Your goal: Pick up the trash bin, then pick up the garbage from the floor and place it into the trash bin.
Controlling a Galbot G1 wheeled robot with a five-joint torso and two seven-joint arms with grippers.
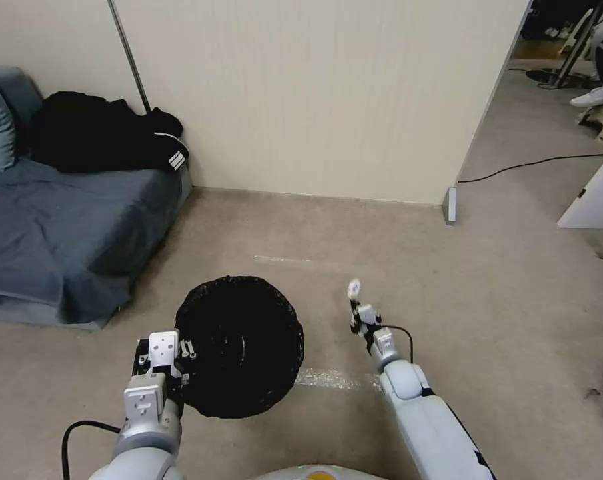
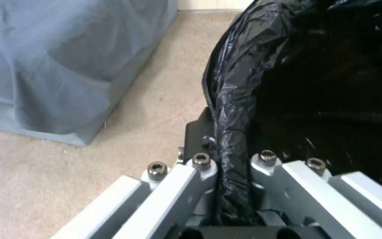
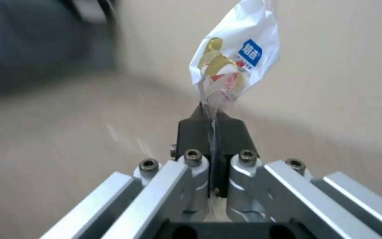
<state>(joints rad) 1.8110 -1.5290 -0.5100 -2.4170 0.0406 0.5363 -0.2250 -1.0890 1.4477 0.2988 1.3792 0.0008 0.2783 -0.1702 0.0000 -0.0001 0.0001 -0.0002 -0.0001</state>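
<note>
Head view: we are holding the trash bin [image 1: 238, 347] with our left gripper [image 1: 162, 357], which is pinching the liner-wrapped rim on the bin's left side. Our right gripper [image 1: 356, 308] is clamping a white snack packet [image 1: 354, 287], holding it raised to the right of the bin, well apart from it. We are judging the packet light, thin and crinkly, so a pinch on its crimped edge suffices. The glossy liner [image 2: 230, 109] is likely slippery, so the rim grip calls for firmness. A grey sofa [image 1: 61, 227] stands far left.
</note>
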